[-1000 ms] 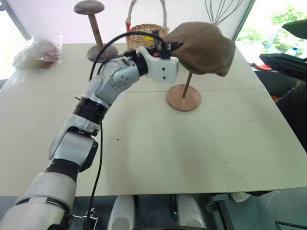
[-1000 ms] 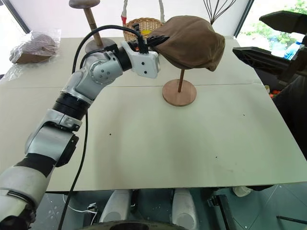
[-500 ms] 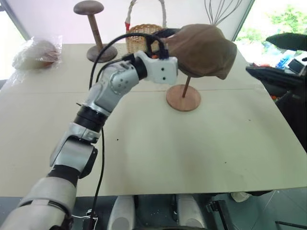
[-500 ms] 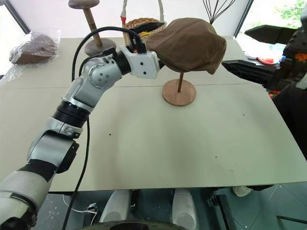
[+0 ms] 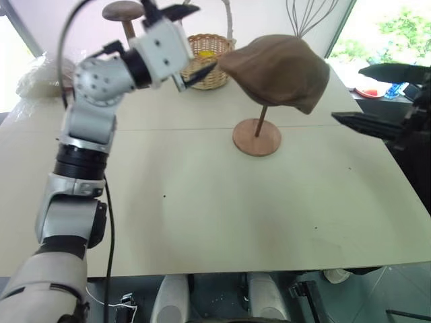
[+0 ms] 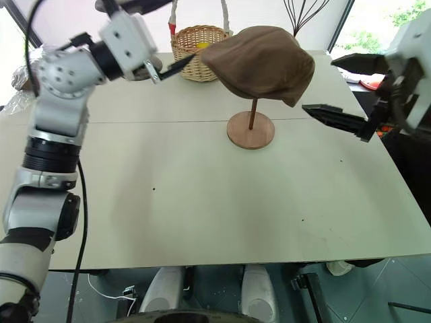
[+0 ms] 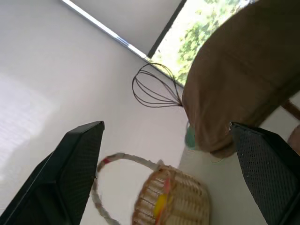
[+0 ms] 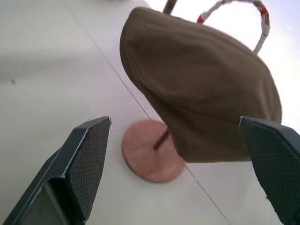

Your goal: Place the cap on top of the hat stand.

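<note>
The cap (image 6: 259, 62) is seen draped over the top of the hat stand (image 6: 250, 130), mid-surface, tilted down toward the right. The left end effector (image 5: 190, 42), released and empty, is found to its left, apart from it; the right end effector (image 6: 340, 91), also released, is set nearer, just right. A wicker basket (image 6: 196, 42) behind holds something yellow.

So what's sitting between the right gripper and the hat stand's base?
Nothing: in the right eye view only bare table lies between the open right gripper and the hat stand base.
</note>
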Controlling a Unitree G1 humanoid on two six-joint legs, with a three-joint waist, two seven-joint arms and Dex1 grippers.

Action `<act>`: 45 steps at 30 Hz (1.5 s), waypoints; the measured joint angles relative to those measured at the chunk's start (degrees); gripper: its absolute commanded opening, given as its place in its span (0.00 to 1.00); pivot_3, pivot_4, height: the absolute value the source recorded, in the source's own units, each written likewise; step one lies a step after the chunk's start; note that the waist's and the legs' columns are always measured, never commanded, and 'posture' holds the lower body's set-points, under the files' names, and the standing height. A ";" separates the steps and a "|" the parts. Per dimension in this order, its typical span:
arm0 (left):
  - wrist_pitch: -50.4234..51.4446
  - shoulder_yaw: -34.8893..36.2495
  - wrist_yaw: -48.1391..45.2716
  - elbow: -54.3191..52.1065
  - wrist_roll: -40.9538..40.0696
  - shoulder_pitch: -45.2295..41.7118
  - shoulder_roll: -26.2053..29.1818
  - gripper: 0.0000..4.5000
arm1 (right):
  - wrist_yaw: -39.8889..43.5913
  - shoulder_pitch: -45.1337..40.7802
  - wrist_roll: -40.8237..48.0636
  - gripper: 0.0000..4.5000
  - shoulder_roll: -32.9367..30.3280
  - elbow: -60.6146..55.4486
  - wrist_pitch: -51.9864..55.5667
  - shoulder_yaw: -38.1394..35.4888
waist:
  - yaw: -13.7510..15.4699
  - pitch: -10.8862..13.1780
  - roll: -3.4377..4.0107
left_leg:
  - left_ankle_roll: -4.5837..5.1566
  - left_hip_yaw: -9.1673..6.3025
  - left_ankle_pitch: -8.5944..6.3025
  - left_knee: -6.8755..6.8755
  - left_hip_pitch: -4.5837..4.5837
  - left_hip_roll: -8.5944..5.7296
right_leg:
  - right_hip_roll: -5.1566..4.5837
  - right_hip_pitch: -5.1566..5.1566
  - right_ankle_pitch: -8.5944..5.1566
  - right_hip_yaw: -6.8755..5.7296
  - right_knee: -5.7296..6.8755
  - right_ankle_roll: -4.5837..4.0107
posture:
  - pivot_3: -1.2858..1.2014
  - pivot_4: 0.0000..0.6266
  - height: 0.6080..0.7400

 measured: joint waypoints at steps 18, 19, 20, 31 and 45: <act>47.40 -4.56 -41.92 6.92 -24.24 -7.82 21.84 0.99 | -23.32 -19.33 -23.47 1.00 15.90 -12.30 6.13 34.71 | -1.34 0.01 -0.01 | 0.01 -0.02 0.00 0.07 -0.11 0.01 | 0.01 -0.16 -0.04 0.00 0.14 -0.04 | 0.52 0.24 0.91; 46.62 -6.02 -41.98 7.93 -24.02 -8.48 21.67 0.99 | -24.25 -20.65 -25.15 1.00 17.51 -11.97 7.18 36.64 | -1.29 0.02 -0.02 | 0.01 -0.03 0.00 0.05 -0.14 0.01 | 0.01 -0.21 -0.05 0.00 0.17 -0.04 | 0.52 0.24 0.91; 45.90 -7.12 -42.01 8.81 -24.00 -8.94 21.50 0.99 | -24.97 -21.66 -26.88 1.00 18.77 -11.70 8.04 38.24 | -1.25 0.02 -0.02 | 0.02 -0.03 0.00 0.01 -0.17 0.01 | 0.01 -0.26 -0.05 0.00 0.20 -0.03 | 0.52 0.24 0.91; 42.02 -11.05 -42.02 14.37 -25.37 -13.30 20.16 0.99 | -26.82 -25.26 -46.13 1.00 25.17 -5.09 1.66 50.23 | -1.44 0.03 -0.03 | 0.03 -0.03 0.01 -0.03 -0.32 0.02 | 0.04 -0.47 -0.08 0.00 0.33 0.04 | 0.52 0.24 0.91; 40.89 -12.10 -42.02 15.89 -25.25 -13.76 19.45 1.00 | -23.95 -23.70 -62.08 0.03 27.67 -1.35 -7.42 50.94 | -1.47 0.03 -0.03 | 0.03 -0.03 0.01 -0.01 -0.31 0.02 | 0.04 -0.47 -0.08 0.00 0.37 0.06 | 0.52 0.24 0.91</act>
